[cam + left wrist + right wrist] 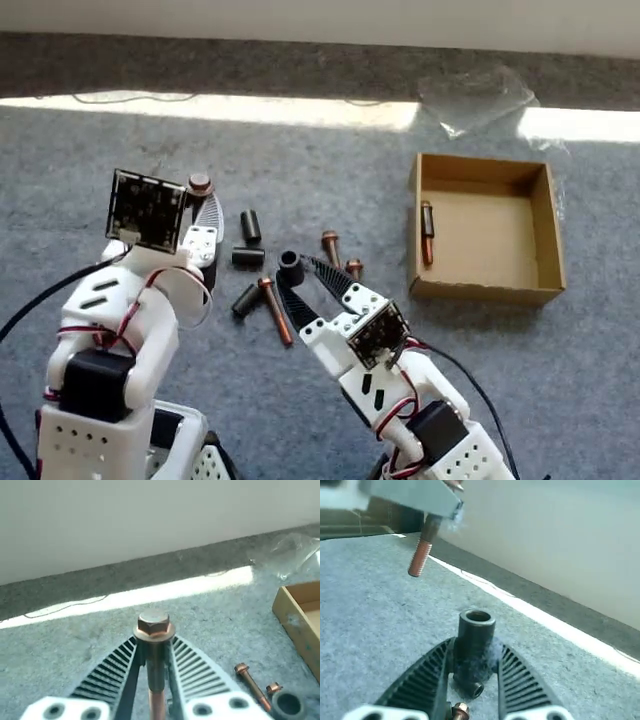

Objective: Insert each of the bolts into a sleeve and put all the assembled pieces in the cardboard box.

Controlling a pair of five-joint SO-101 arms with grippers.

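The left claw [154, 647] pinches one bolt [154, 626], head up, at the left of the high view. The right claw [476, 649] squeezes one sleeve [476, 627], standing up, near the middle. Three loose bolts [275, 310] and three loose sleeves [250, 226] lie near the claws on the fuzzy grey table [300, 170]. One finished piece [427, 232] lies in the cardboard box [480, 290] (at the right); its parts are hard to tell apart. A white wall [150, 520] stands behind.

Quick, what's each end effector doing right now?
Left end effector: shut on a copper bolt.
Right end effector: shut on a black sleeve, held upright.
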